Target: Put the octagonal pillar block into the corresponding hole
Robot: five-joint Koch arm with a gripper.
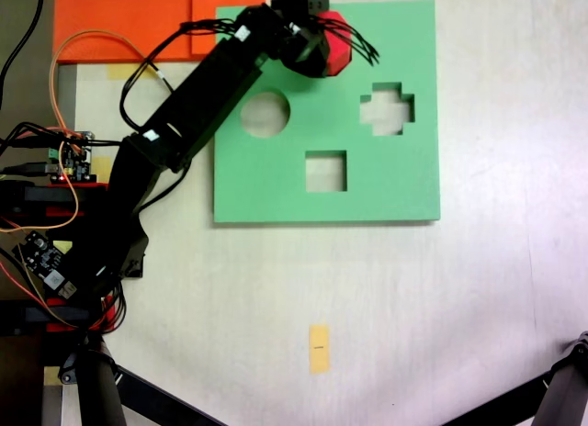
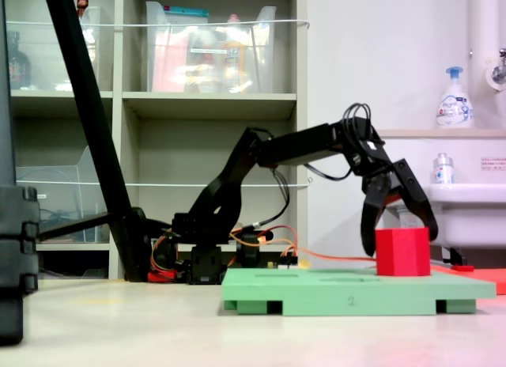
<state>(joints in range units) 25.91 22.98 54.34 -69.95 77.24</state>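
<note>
1. From my remote seat, at the first exterior view's left I see circuit boards with orange wires beside the arm's base; no writing on them is legible.
2. An orange sheet lies at the top left of that view, touching the green foam board.
3. The board shows a round cutout, a square cutout and a cross-shaped cutout. I cannot see the corresponding hole; the arm covers that corner.
4. On the board's front edge in the second exterior view I read a faint "2".
5. The gripper stands spread wide, jaws straddling the octagonal pillar block, which sits upright on the board's top near the second exterior view's right end. Whether the jaws touch it, I cannot tell.
6. Farther right, a pump bottle carries a blue label, unreadable.
</note>
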